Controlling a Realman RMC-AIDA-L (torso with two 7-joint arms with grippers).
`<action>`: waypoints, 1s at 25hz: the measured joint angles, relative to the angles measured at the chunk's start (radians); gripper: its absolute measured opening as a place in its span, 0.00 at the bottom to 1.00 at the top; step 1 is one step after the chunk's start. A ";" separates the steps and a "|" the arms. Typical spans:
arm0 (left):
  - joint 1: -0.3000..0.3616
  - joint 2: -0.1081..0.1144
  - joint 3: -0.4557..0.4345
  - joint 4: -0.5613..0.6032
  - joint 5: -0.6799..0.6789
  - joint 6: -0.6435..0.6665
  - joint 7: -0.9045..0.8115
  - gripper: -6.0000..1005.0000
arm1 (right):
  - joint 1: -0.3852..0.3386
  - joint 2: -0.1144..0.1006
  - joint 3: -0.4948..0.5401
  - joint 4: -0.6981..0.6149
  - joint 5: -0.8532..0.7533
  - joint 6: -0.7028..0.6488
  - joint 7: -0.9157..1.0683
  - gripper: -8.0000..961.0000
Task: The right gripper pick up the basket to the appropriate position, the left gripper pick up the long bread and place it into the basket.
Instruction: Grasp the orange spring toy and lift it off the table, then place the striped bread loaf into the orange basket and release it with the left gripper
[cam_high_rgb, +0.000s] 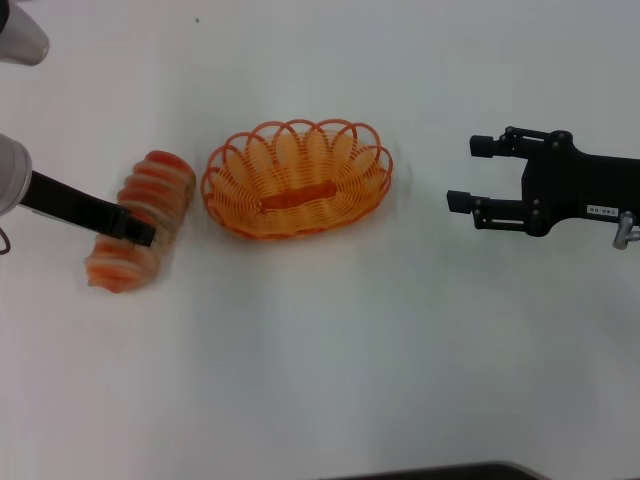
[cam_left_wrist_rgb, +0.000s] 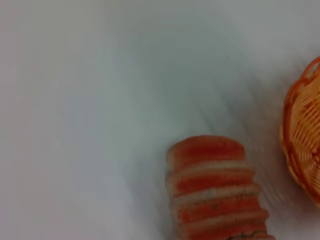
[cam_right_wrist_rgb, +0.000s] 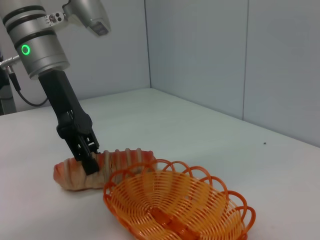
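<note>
The long bread (cam_high_rgb: 150, 195), cream with orange-red stripes, lies slanted just left of the orange basket (cam_high_rgb: 300, 185). My left gripper (cam_high_rgb: 135, 228) reaches in from the left and is closing across the middle of the loaf, low at the table. The right wrist view shows the left gripper's fingers (cam_right_wrist_rgb: 89, 160) closing on the bread (cam_right_wrist_rgb: 70, 176) behind the basket (cam_right_wrist_rgb: 175, 210). The left wrist view shows one end of the bread (cam_left_wrist_rgb: 215, 195) and the basket's rim (cam_left_wrist_rgb: 305, 135). The basket is empty. My right gripper (cam_high_rgb: 468, 172) is open and empty, a hand's width right of the basket, pointing at it.
The table is a plain white surface (cam_high_rgb: 320, 380). Grey wall panels (cam_right_wrist_rgb: 225, 60) stand behind it in the right wrist view. A dark edge (cam_high_rgb: 440, 472) shows at the table's front.
</note>
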 joint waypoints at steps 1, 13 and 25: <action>0.000 0.000 0.000 0.001 -0.001 0.001 0.000 0.46 | 0.000 0.000 0.000 0.000 0.000 0.000 0.000 0.83; -0.023 0.035 -0.011 0.136 -0.001 0.058 0.169 0.39 | -0.005 0.000 0.000 0.000 -0.003 -0.006 0.000 0.83; -0.149 0.000 0.011 0.247 -0.202 0.183 0.616 0.28 | -0.018 -0.001 0.005 0.000 -0.006 -0.047 0.000 0.83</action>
